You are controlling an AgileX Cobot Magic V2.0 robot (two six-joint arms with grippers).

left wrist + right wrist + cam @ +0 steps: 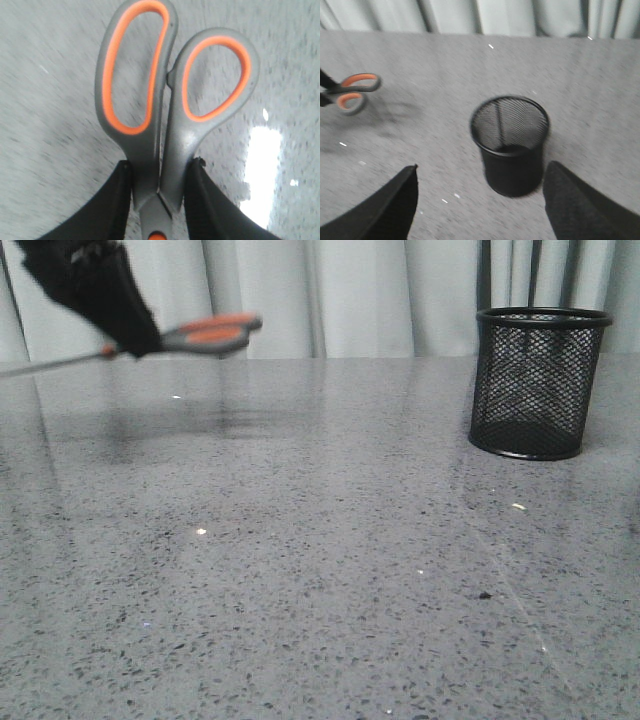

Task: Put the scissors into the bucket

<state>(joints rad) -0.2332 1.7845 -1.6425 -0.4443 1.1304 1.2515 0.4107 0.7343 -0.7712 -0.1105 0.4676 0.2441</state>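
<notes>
My left gripper [118,340] is shut on the scissors [205,335] and holds them in the air at the far left, above the table, handles pointing right and the blade to the left. In the left wrist view both fingers [112,202] clamp the scissors [170,125] just below the grey, orange-lined handles. The black mesh bucket [540,380] stands upright at the far right of the table. My right gripper [480,172] is open and empty, above and just short of the bucket [510,142]. The scissors [351,90] also show in the right wrist view.
The grey speckled table [300,570] runs across the whole front view. Pale curtains [380,295] hang behind its far edge. A few small bright specks [518,507] lie on the surface.
</notes>
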